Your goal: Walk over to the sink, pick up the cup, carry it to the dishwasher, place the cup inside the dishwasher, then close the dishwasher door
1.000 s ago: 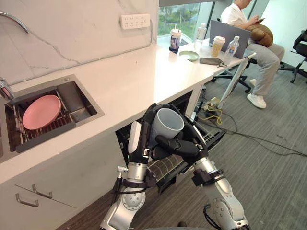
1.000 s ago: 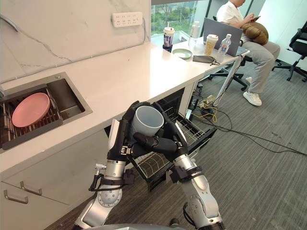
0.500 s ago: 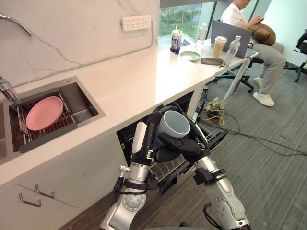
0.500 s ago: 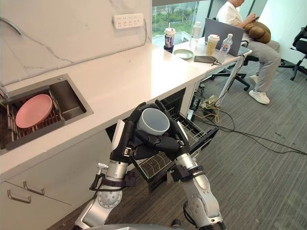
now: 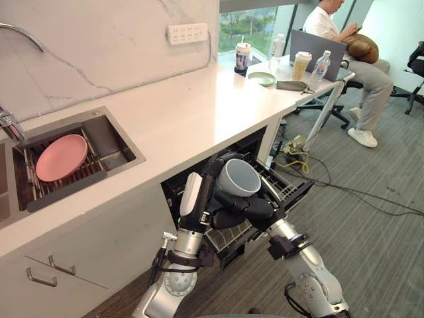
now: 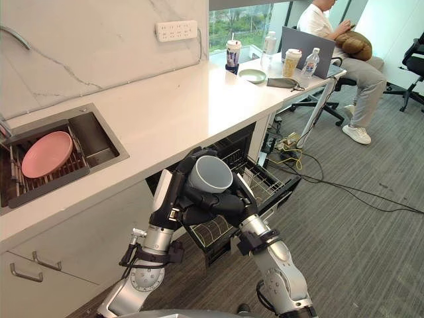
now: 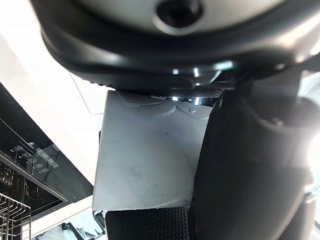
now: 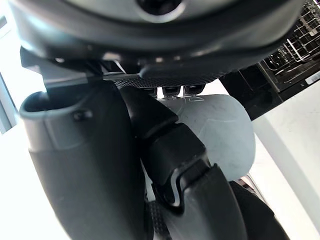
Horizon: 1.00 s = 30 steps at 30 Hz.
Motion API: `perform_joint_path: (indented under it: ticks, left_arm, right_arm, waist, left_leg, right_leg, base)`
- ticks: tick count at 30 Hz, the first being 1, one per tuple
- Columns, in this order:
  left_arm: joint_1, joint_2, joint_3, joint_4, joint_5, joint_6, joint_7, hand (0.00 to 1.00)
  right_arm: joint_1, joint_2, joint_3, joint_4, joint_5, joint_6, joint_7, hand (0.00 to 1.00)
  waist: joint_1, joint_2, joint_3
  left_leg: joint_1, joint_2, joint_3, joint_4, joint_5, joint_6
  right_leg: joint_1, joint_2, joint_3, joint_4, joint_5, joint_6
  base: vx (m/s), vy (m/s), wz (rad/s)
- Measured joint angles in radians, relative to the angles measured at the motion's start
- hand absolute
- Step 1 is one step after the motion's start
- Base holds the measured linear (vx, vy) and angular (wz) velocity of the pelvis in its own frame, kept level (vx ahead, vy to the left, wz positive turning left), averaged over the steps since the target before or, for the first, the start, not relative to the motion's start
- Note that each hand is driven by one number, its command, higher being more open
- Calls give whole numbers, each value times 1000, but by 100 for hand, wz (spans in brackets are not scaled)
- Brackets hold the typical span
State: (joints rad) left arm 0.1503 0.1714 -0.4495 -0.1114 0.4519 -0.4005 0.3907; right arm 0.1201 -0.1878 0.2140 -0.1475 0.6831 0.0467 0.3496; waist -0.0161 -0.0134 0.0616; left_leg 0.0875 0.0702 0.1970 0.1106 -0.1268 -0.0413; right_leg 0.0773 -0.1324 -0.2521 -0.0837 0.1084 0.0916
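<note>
A grey cup (image 5: 240, 176) is held in front of the counter, its mouth tipped up and to the right. My left hand (image 5: 202, 195) wraps it from the left and my right hand (image 5: 242, 207) supports it from below; only the left is curled round it. The cup's pale wall (image 7: 145, 165) sits close against my left hand's fingers, and its rounded side (image 8: 220, 130) shows past my right hand's fingers. The cup hangs over the near end of the open dishwasher (image 5: 265, 142), above its pulled-out wire rack (image 5: 286, 187).
A sink (image 5: 112, 142) at the left holds a pink plate (image 5: 61, 157) on a rack. The white counter (image 5: 199, 99) carries drinks and a green dish (image 5: 260, 78) at its far end. A seated person (image 5: 358, 59) and cables (image 5: 298, 149) on the floor lie to the right.
Both hands have carried the cup a little to the right and lower, toward the rack, and its mouth has tipped further to the right. The camera has shifted slightly.
</note>
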Motion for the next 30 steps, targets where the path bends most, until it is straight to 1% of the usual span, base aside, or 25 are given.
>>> perform_joint_path:
  ticks: [10, 11, 16, 18, 30]
  left_arm:
    - [1, 6, -9, 0, 0, 1, 28, 0]
    - [1, 6, -9, 0, 0, 1, 30, 100]
    - [2, 5, -12, 0, -1, 2, 28, 100]
    - [2, 5, -17, -1, -1, 1, 21, 100]
    - [19, -2, -26, -2, -10, 3, 27, 100]
  right_arm:
    - [-3, -4, 8, 1, -14, -7, -17, 0]
    - [-3, -4, 8, 1, -14, -7, -21, 0]
    - [-4, -1, 9, 1, -5, -6, -36, 0]
    - [-4, 8, 8, 8, 4, 6, -54, 0]
    - [11, 51, 3, 41, 143, 11, -88, 0]
  waist:
    - [0, -2, -2]
    - [1, -3, -2]
    - [0, -6, -4]
    - [1, -8, -5]
    - [1, -10, -5]
  left_leg:
    - [-9, -2, 0, 0, 4, 4]
    - [-10, -2, 0, 0, 5, 4]
    - [-10, -2, 0, -1, 6, 4]
    - [-10, -2, 0, -2, 6, 4]
    - [-9, -2, 0, -13, 13, 4]
  right_leg:
    - [-8, -5, 1, -1, 7, 1]
    - [-9, -6, 1, -1, 7, 1]
    - [-10, -6, 1, -1, 8, 1]
    - [-10, -6, 1, -1, 8, 1]
    - [-12, -6, 0, -1, 8, 1]
  base:
    - [-29, -4, 0]
    - [0, 0, 0]
    - [0, 0, 0]
    - [0, 0, 0]
    - [0, 0, 0]
